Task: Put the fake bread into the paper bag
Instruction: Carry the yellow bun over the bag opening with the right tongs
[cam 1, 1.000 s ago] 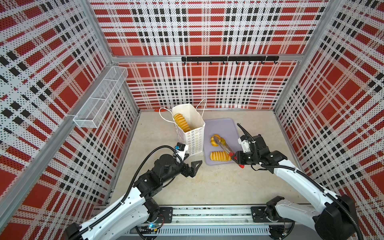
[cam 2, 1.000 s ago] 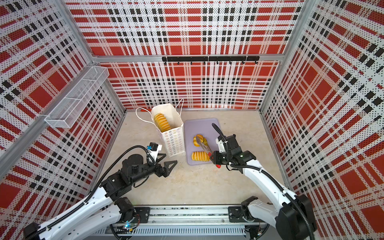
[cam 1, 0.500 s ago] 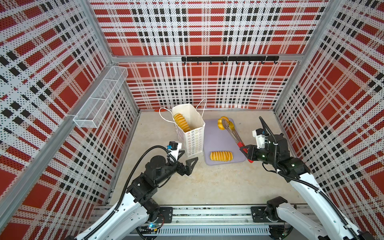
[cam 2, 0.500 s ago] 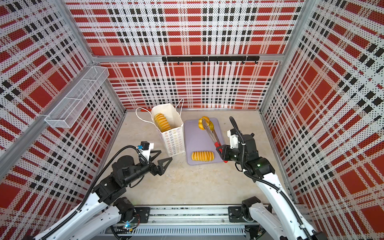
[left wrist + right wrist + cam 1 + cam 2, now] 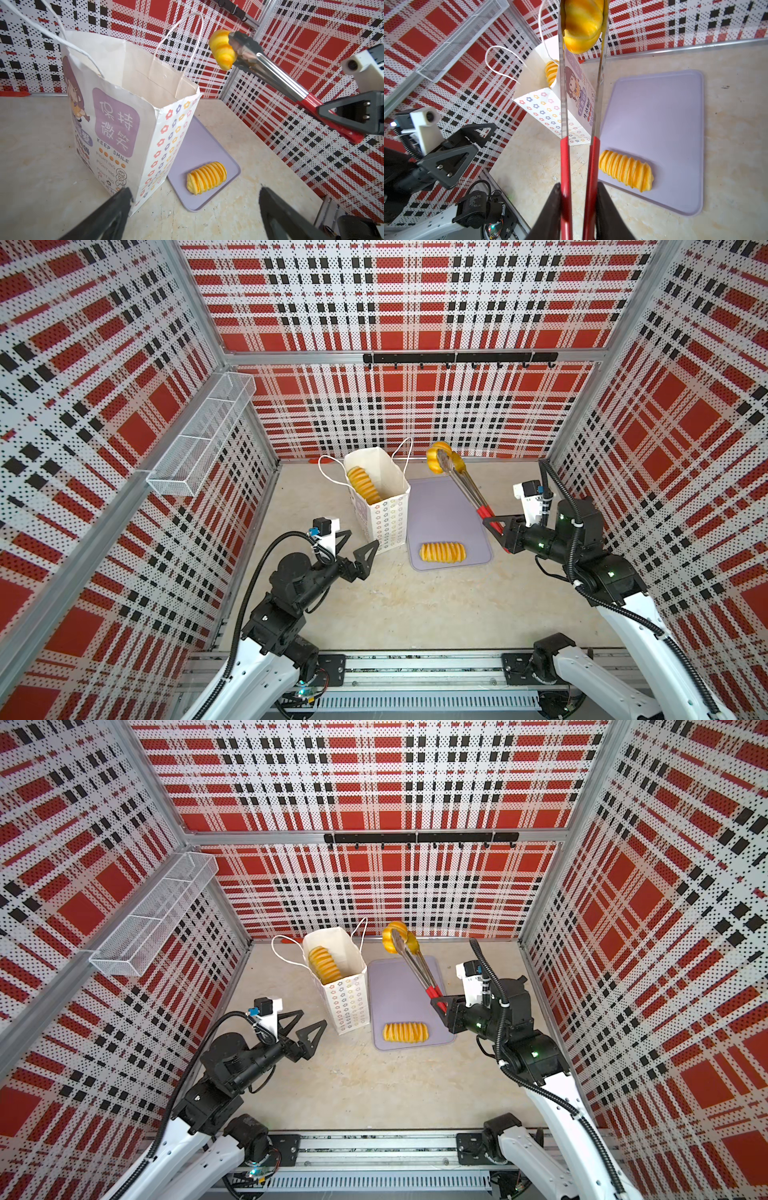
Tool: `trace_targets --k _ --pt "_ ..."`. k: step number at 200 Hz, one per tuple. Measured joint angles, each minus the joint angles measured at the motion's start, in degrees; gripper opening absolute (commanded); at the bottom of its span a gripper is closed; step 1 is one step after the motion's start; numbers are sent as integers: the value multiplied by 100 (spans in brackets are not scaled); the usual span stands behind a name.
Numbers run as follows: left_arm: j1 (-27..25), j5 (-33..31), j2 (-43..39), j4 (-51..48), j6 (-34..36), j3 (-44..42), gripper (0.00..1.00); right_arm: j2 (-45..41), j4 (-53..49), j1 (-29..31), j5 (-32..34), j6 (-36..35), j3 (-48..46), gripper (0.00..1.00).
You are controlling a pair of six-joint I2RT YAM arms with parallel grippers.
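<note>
While its two black fingers press on the red handles from either side, the right gripper is clamped on the tongs, squeezing the pair of metal arms nearly together. At the far tips of the tongs a croissant is pinched and held in the air, clear of everything beneath it. In both top views it hangs about over the far left corner of the tray, higher than the rim of the paper bag and just to the right of its mouth; it does not look to be over the opening, though the angle makes that hard to judge. The left gripper is spread wide with nothing between its fingers, high above the table and just beside the bag's near left corner. The bag stands upright and open along the tray's left edge, its cord handles flopped outward. Inside it one ridged loaf leans on end against the left wall. On the lilac tray a second ridged loaf lies flat along the near edge, closer to the near left corner, well apart from the tongs above.
</note>
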Motion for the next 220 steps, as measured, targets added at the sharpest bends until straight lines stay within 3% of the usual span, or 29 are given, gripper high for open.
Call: trace_targets --k 119,220 --pt "487 131 -9 66 -85 -22 99 706 420 22 -1248 -273 367 27" --pt "669 -219 -170 50 -160 -24 100 1499 420 730 -1075 -754 833 27"
